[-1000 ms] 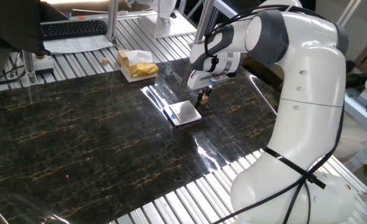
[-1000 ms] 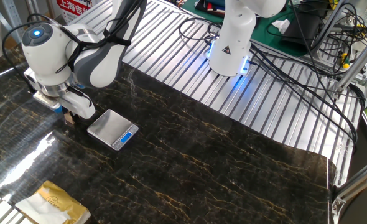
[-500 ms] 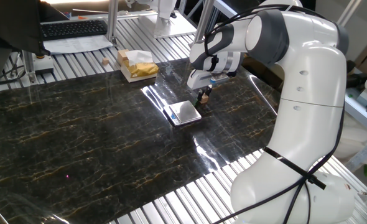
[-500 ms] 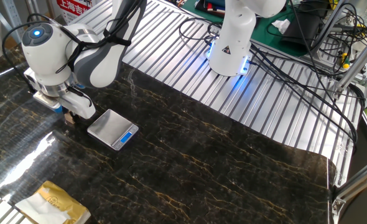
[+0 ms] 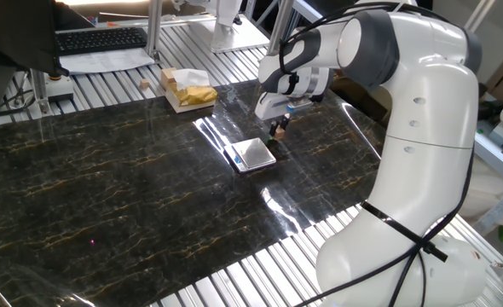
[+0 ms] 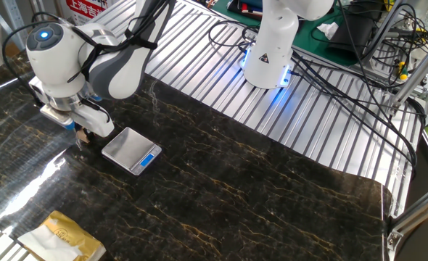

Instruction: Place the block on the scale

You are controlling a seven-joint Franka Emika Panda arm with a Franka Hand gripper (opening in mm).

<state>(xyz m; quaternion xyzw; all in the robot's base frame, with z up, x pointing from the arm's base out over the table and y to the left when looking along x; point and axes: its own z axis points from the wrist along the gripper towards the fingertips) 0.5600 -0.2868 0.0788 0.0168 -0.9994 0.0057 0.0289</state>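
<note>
The scale (image 5: 252, 154) is a small flat square device with a shiny silvery plate lying on the dark marble table; it also shows in the other fixed view (image 6: 129, 150), with its blue mark on the near edge. My gripper (image 5: 278, 130) hangs just beyond the scale's far right corner, a little above the table, fingers pointing down. It is shut on the block (image 5: 279, 132), a tiny tan-brown cube seen between the fingertips. In the other fixed view the gripper (image 6: 83, 136) is left of the scale and the block is mostly hidden by the fingers.
A pale-yellow boxy stack (image 5: 187, 89) sits at the table's far edge, also seen in the other fixed view (image 6: 62, 235). A small tan piece (image 5: 142, 85) lies left of it on the slatted metal. A keyboard (image 5: 98, 39) is behind. The robot base (image 6: 268, 51) stands on the slats.
The gripper has risen slightly with the block in it, staying beside the scale. The scale has not moved.
</note>
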